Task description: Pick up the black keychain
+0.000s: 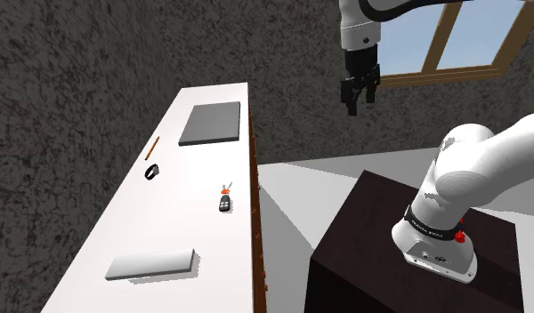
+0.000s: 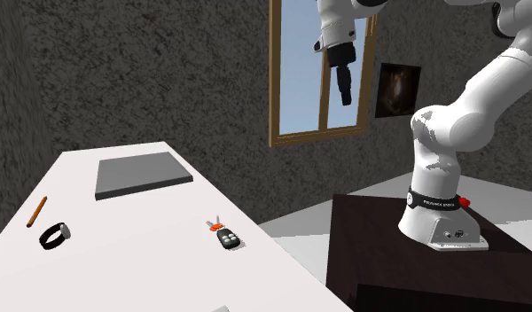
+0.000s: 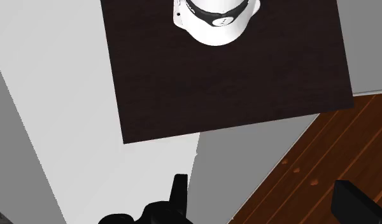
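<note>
The black keychain, a small black fob with a red-orange ring and keys, lies on the white table near its edge on the shoulder view's right. It appears again in the second exterior view. My gripper hangs high in the air, well off the table and far above the keychain, pointing down in front of the window. In the wrist view its fingers stand apart, open, with nothing between them.
On the table also lie a black band, a brown stick, a grey slab at the far end and a white block at the near end. Under the gripper the dark stand carries the arm's base.
</note>
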### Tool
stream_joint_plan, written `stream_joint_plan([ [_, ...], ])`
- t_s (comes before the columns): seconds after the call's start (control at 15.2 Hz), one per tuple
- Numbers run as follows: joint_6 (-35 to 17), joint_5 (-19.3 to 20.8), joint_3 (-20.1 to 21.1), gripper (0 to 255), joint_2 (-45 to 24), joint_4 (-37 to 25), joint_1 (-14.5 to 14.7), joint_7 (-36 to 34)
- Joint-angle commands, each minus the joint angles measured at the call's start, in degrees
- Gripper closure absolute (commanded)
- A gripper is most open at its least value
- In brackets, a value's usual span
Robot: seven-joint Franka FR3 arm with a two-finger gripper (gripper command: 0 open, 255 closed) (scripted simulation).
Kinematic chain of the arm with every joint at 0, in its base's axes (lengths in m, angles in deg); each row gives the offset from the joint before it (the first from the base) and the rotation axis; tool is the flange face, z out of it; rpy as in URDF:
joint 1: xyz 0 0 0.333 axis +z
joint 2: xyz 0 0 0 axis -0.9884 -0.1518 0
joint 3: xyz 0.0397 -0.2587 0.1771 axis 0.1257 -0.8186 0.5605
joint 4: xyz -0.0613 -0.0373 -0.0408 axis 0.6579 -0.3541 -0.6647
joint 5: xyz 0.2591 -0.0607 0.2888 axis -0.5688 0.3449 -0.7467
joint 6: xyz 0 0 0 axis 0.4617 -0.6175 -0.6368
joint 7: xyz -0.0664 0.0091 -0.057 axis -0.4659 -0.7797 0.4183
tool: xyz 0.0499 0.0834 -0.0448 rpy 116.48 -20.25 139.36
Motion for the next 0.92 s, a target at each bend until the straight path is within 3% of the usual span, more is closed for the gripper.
stream_joint_plan([
  [0.0, 0.0, 0.0, 0.0, 0, 0.0, 0.0, 0.0, 0.0],
  [0.86, -19.9, -10.7, 13.0, 0, -14.0, 1.8, 3.1, -20.6],
])
